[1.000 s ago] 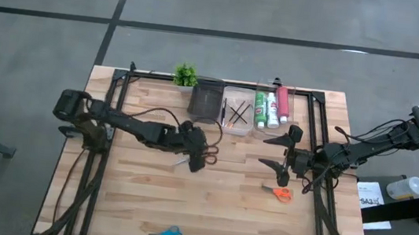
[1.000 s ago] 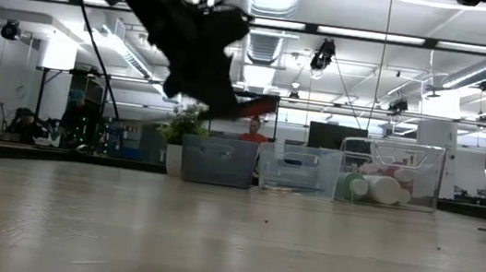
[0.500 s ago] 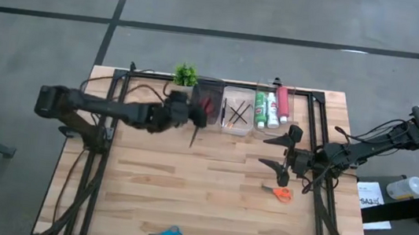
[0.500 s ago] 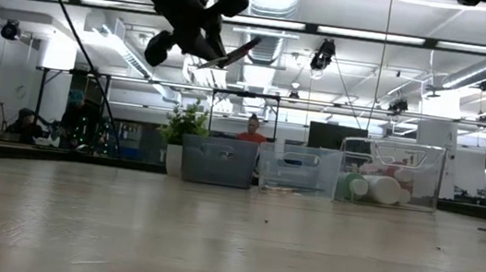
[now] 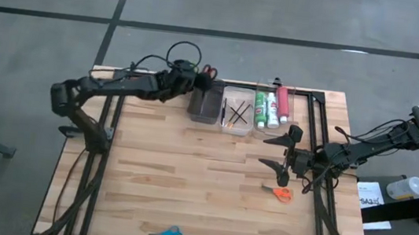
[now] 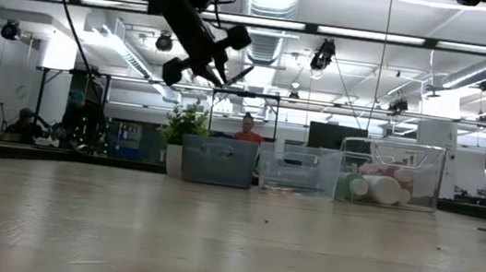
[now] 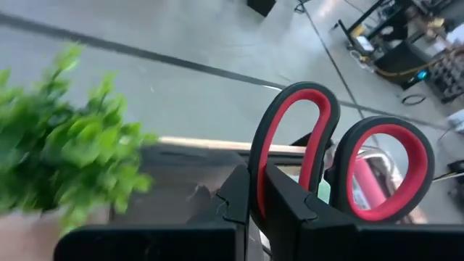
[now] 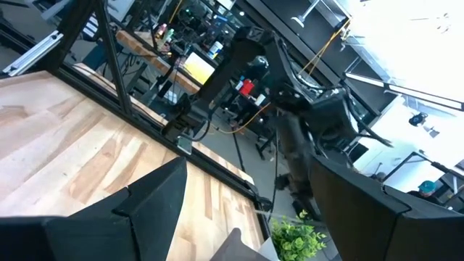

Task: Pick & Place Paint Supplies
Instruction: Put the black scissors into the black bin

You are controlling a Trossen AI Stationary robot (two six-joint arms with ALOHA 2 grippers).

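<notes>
My left gripper [image 5: 197, 77] is high over the table's far edge, beside the dark bin [image 5: 205, 104], and is shut on the red-handled scissors [image 5: 208, 71]. The left wrist view shows their red loops [image 7: 362, 170] past my fingers. My right gripper [image 5: 284, 153] waits open over the table's right part, just beyond the orange-handled scissors [image 5: 281, 193], which lie flat. Blue-handled scissors [image 5: 169, 233] lie near the near edge. Dark brushes [image 5: 235, 112] lie in a clear bin. Green, white and pinkish-red tubes [image 5: 271, 107] lie in the neighbouring clear bin. My left gripper pinches the red scissors between its two fingers [image 7: 235, 199] at the lower part of one red handle loop [image 7: 255, 170]. The scissors are lifted clear, with the loops pointing away past the table's far edge. The gripper hides the blades in the wrist view.
A small green potted plant [image 6: 184, 129] stands at the far edge left of the dark bin, close to my left gripper [image 7: 65, 152]. Black frame rails [image 5: 319, 138] run along both sides. Bare wood [image 5: 187, 178] spans the middle of the table. A person [image 6: 247, 129] shows behind the table.
My left gripper, shut on the red scissors, has risen from the middle of the table and swung toward the far edge. It has turned, so the handles now point past that edge. The scissors have been carried along, clear of the table.
</notes>
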